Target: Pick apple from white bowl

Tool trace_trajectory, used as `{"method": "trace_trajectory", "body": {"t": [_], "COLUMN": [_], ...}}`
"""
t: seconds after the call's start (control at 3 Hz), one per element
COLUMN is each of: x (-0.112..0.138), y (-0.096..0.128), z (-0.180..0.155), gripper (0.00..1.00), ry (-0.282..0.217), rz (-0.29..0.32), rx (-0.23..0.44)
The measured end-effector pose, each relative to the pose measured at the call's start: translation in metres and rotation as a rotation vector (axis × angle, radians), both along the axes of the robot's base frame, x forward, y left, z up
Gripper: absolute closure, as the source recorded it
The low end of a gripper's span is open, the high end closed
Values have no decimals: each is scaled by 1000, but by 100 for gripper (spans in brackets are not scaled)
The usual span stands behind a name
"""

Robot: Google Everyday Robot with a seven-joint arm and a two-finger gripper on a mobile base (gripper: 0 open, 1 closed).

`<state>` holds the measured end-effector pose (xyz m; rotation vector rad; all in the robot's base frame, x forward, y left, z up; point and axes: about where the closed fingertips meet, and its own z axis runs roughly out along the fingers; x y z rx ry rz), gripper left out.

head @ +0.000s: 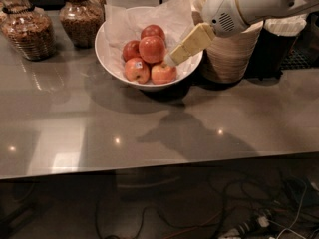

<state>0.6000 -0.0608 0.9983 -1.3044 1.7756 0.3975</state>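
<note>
pincer: my cream-coloured pincer [171, 61] hangs over the right rim of the wide, round white bowl [110, 71], whether spread or pressed together I cannot tell | bowl: on the glossy grey counter [149, 133], lined with crinkled white paper [124, 21], five apples showing | target: the large glossy red-orange apple [152, 49] tops the pile, just beside my pincer | left: two glass jars [29, 34] of brown food

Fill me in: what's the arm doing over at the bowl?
The robot arm is going for an apple in the white bowl on the counter. Its gripper comes in from the right, angled down over the bowl's right side, with its tip right beside the big red apple on top of the pile. I can't tell if they touch. The apple sits among four others in the bowl and is not yet lifted.
</note>
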Motion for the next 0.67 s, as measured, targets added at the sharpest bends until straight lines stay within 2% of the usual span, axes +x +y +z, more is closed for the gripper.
{"method": "trace_trajectory", "body": {"t": [0.67], "x": [26], "y": [32], "z": [-11], "gripper": [0], "ry": [-53], "rz": [-3], "rx": [102]}}
